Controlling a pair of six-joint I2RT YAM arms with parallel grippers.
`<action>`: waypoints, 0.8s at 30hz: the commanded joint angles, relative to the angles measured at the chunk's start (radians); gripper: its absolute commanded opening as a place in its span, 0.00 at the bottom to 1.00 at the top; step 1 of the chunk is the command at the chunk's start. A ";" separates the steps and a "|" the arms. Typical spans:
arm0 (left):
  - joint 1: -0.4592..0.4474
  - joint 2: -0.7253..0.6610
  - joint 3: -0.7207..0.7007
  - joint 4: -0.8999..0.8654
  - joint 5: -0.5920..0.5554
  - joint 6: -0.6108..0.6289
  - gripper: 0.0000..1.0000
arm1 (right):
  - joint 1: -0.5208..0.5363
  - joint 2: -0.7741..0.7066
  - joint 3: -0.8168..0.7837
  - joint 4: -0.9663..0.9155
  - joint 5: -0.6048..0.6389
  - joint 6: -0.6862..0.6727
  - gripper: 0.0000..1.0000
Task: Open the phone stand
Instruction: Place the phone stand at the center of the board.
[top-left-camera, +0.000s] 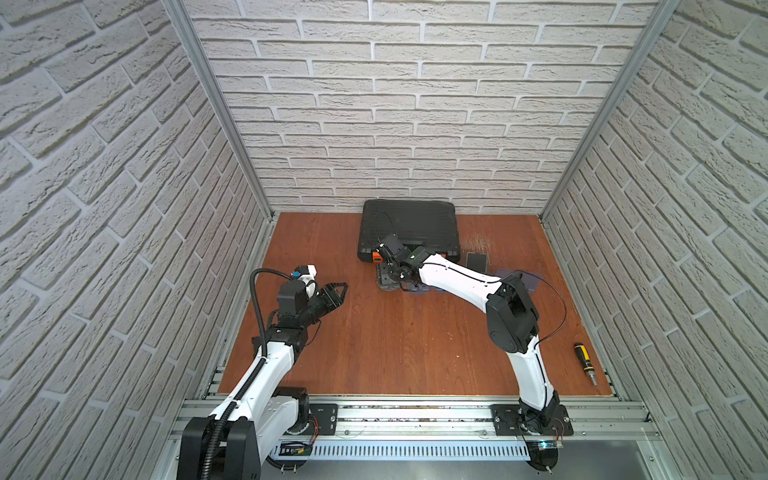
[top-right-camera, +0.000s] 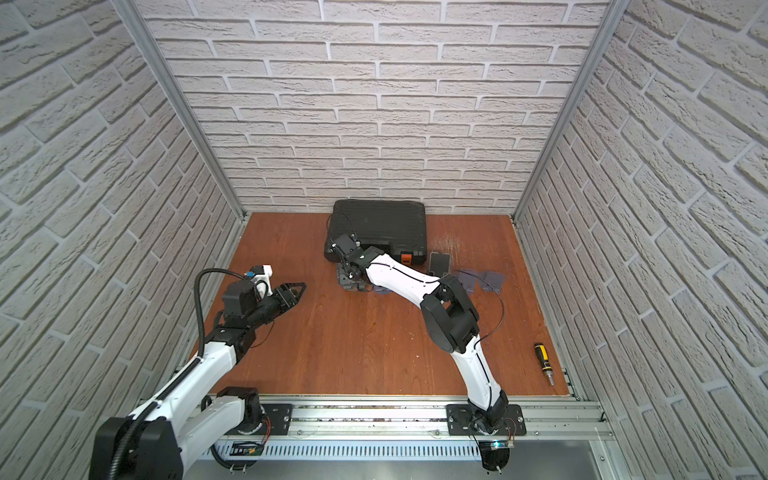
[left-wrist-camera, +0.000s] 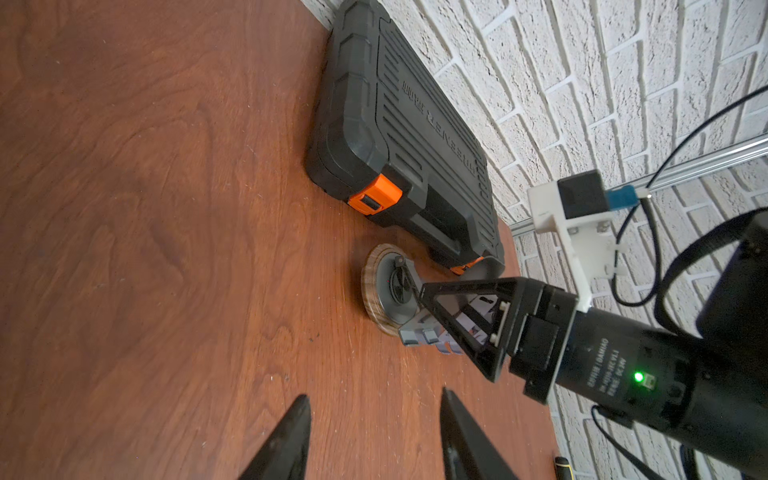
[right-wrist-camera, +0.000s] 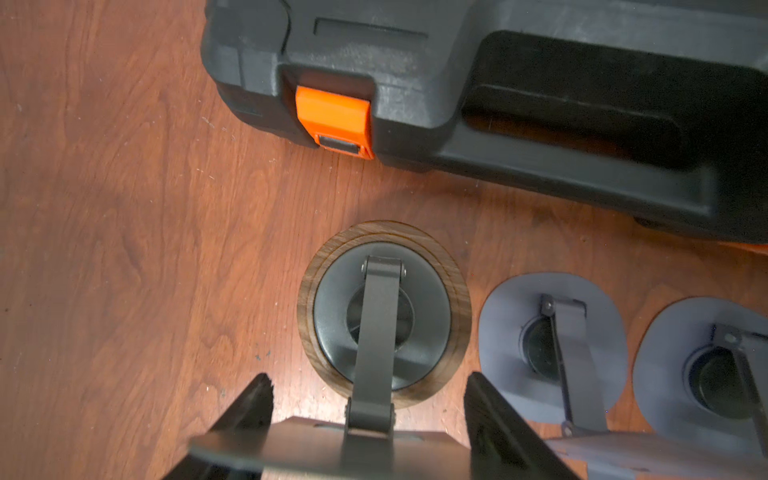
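Text log | "DAMIAO": you read it on the right gripper's (left-wrist-camera: 419, 309) motor (left-wrist-camera: 602, 365) | case (left-wrist-camera: 440, 137): embossed brand, you can't make out its letters

Phone stand (right-wrist-camera: 376, 332): a round dark-grey base ringed in wood grain lay flat on the table (right-wrist-camera: 124, 249), just in front of the black case (right-wrist-camera: 498, 62). Its hinged grey arm stood raised off the base (partly unfolded), carrying a plate at its free end.
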 joint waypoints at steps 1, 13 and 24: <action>0.010 -0.004 -0.008 0.011 0.003 0.018 0.51 | 0.005 0.026 0.041 0.027 0.022 0.016 0.16; 0.018 0.000 -0.011 0.018 0.010 0.015 0.51 | 0.001 0.072 0.059 0.006 0.012 0.031 0.18; 0.023 0.017 -0.014 0.025 0.013 0.015 0.53 | -0.001 0.077 0.062 -0.011 -0.001 0.050 0.53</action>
